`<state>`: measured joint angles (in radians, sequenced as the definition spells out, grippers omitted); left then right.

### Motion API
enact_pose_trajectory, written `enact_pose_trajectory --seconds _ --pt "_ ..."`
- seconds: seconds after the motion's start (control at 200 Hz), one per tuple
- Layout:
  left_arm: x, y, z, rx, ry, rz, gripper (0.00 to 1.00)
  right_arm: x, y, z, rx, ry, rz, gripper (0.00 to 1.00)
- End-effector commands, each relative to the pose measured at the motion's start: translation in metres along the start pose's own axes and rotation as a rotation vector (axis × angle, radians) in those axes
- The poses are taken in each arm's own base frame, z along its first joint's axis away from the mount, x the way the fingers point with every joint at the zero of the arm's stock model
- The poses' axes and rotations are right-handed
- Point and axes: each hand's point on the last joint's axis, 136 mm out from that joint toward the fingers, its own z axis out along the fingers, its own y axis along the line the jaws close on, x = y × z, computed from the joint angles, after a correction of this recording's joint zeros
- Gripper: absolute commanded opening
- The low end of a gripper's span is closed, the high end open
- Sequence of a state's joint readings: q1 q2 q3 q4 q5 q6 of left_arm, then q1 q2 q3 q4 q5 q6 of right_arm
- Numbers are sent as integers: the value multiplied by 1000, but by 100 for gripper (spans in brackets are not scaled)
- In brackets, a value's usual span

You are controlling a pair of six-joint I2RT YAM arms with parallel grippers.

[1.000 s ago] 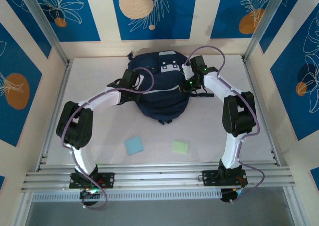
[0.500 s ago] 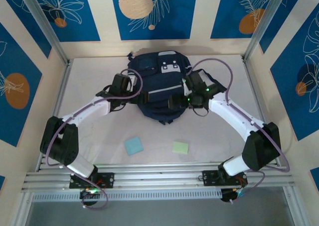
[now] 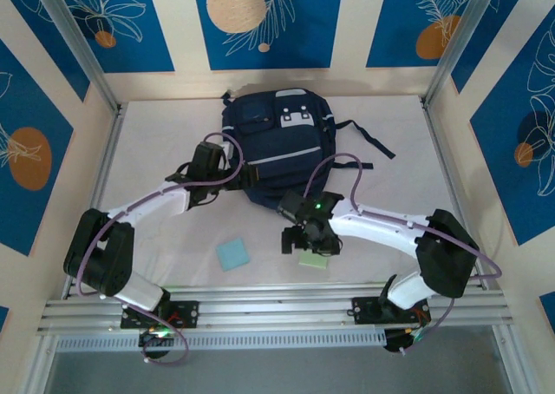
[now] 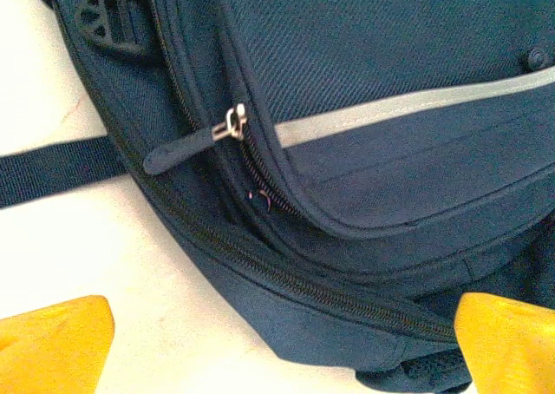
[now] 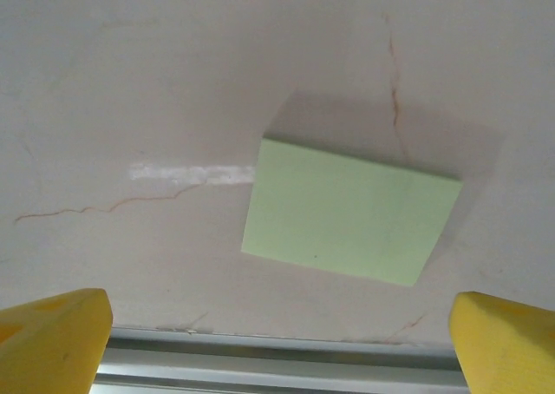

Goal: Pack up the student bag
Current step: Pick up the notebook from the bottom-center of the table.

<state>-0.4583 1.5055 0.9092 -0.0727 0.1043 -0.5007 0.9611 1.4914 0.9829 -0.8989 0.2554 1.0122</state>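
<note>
The student bag (image 3: pixel 279 138) lies flat at the back middle of the table, dark navy with a light grey stripe (image 4: pixel 390 108) and a small white patch. My left gripper (image 3: pixel 246 175) is open at the bag's lower left edge; its yellow fingertips (image 4: pixel 54 342) straddle the zipped seam, with a zipper pull (image 4: pixel 232 125) just beyond. My left gripper (image 4: pixel 277 359) holds nothing. My right gripper (image 3: pixel 308 243) hovers open above a green sticky-note pad (image 5: pixel 351 212) near the table's front. My right gripper (image 5: pixel 277 351) is empty, and its fingertips (image 5: pixel 54 338) stand wide on either side of the pad.
A light blue sticky-note pad (image 3: pixel 232 254) lies on the white table (image 3: pixel 156 142) left of the green one. A black strap (image 3: pixel 368 139) trails off the bag to the right. The aluminium rail (image 5: pixel 277 370) runs along the table's near edge, close to the green pad.
Both grippers have opened. The right arm swung from the bag's right side down to above the green pad. The left gripper drew back a little to the bag's lower left edge.
</note>
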Motion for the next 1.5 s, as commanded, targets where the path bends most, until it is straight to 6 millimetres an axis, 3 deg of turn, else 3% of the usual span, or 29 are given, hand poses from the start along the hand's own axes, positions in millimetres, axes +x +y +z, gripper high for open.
enact_pose_trajectory --seconds 0.0,0.505,1.005,1.22,1.495 --pt "-2 -12 -9 54 -27 -20 100 9 -14 17 63 7 140 99" --pt "3 -12 -13 63 -23 -40 100 4 -30 53 42 -6 216 98" --pt "3 -12 -13 64 -26 -52 100 6 -35 57 48 -10 240 70" --pt "0 -24 -15 85 -16 26 99 -11 -34 33 23 -74 202 66" --pt "-10 -75 -9 61 18 405 94 -67 -54 -21 -115 -248 181 59"
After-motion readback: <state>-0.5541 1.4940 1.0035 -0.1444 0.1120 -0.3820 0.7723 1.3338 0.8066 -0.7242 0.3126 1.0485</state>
